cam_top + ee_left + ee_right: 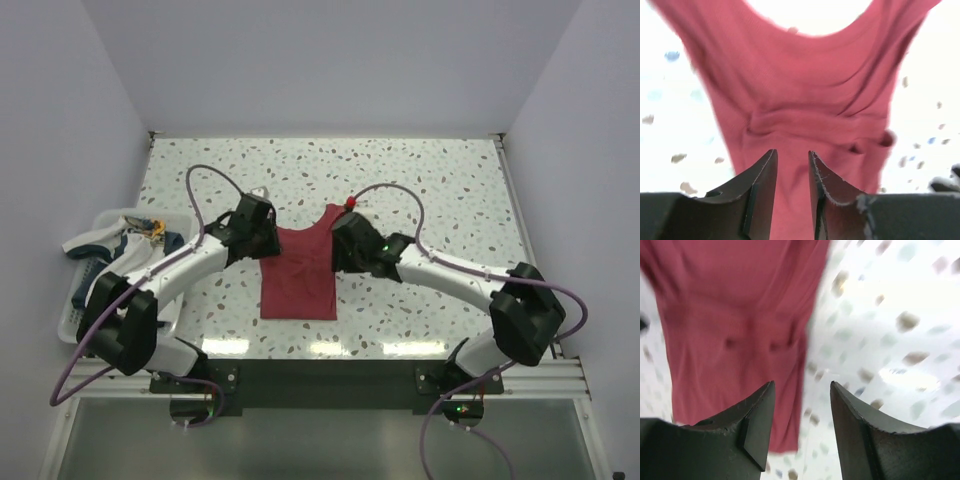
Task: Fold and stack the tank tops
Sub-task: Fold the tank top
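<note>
Red tank top point(300, 280) lies flat on the speckled table point(450, 190), soft, creased across the chest; left tool point(792, 157) narrowly parted, right tool point(802, 390) wider, both empty; white tank top point(110, 243) crumpled in left basket point(68, 325).

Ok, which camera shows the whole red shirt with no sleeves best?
The top external view. It shows nearly all of the dark red cloth tank top lying flat on the speckled table. The left wrist view shows only a scooped opening and wrinkles, blurred; the right wrist view only one blurred side edge.
</note>
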Tool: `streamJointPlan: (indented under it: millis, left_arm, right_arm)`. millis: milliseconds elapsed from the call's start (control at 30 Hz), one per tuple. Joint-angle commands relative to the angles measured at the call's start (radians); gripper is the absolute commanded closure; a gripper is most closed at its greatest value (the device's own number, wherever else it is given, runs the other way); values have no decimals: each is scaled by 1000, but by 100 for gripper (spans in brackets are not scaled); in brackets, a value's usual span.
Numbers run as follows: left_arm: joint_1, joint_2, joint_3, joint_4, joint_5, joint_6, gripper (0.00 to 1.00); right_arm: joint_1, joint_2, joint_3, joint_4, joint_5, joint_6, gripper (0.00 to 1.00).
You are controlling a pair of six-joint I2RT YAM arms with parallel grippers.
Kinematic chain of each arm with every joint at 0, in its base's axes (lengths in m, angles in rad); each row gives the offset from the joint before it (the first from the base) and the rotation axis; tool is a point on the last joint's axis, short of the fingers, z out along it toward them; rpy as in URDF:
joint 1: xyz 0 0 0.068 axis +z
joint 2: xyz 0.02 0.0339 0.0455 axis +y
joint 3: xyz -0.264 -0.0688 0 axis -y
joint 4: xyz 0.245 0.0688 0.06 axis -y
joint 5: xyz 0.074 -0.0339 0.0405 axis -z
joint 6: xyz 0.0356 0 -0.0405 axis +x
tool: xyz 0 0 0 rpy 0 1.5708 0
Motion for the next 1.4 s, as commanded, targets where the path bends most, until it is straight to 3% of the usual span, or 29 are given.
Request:
streamJointPlan:
  millis: [0,133,467,867,1133,1367]
  left_arm:
    - [-1,12,130,41,26,58,64]
    - [-5,186,270,106,106,72,68]
    - [-7,569,492,254,230,67,75]
    - [-9,710,610,304,249,47,75]
    - [-13,766,650,304,273,44,75]
    - [-22,790,664,310,290,40,75]
  right_arm:
    - [-173,26,120,8,20,-92,49]
    - [-314,138,231,40,-29,-138,51]
    - [-386,417,420,164,-87,-159,52]
    - [-426,534,452,281,-146,-129,53]
    - [-429,548,475,307,-164,-96,68]
    - [-429,499,460,293,-176,-96,67]
